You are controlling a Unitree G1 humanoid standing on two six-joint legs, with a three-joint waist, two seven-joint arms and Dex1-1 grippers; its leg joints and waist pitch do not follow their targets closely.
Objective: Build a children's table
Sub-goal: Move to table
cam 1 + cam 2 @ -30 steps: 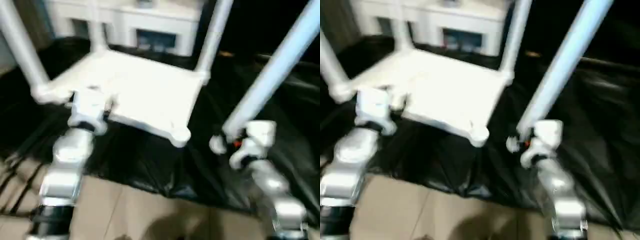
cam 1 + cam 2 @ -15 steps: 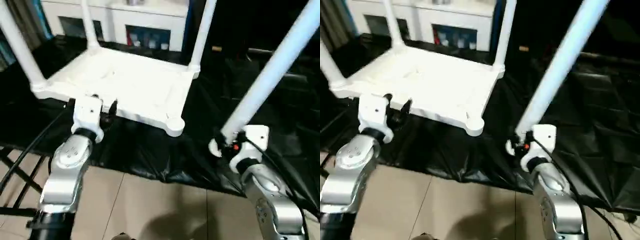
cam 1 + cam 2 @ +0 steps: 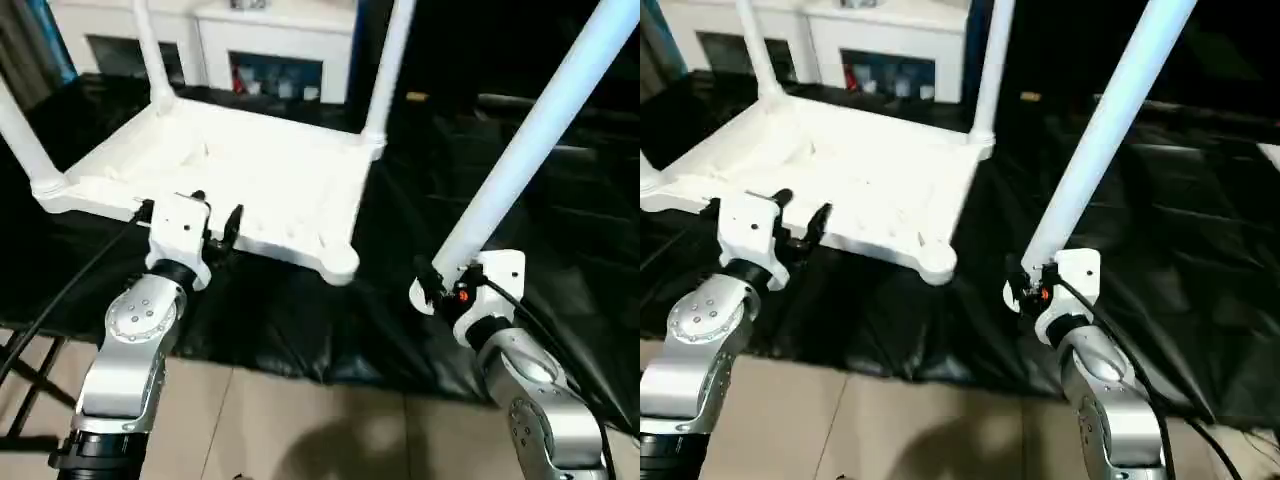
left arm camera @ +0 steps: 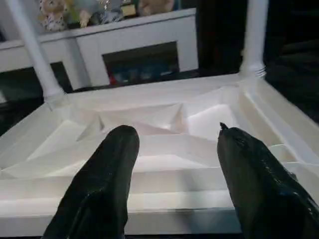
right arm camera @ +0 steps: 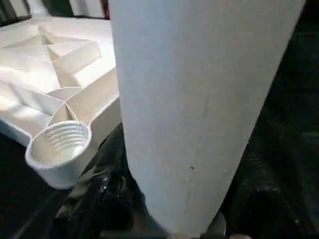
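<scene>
The children's table's white tabletop (image 3: 250,170) lies upside down on a black sheet, ribs up. Three white legs stand in its corner sockets: near left (image 3: 20,130), far left (image 3: 150,55) and far right (image 3: 385,70). The near right socket (image 3: 338,262) is empty, and its threads (image 5: 62,142) show in the right wrist view. My right gripper (image 3: 440,285) is shut on the thick end of the fourth leg (image 3: 530,140), which slants up to the right, a short way right of that socket. My left gripper (image 4: 174,144) is open at the tabletop's near edge with nothing between its fingers (image 4: 107,174).
A white cabinet (image 3: 270,40) with glass doors stands behind the table. The black sheet (image 3: 300,310) covers the ground under the work and to the right. Beige floor tiles (image 3: 300,420) lie in front. A black cable (image 3: 70,290) runs along my left arm.
The whole picture has shifted with the camera. My left gripper stays open at the tabletop's edge, and my right gripper still holds the leg beside the empty socket.
</scene>
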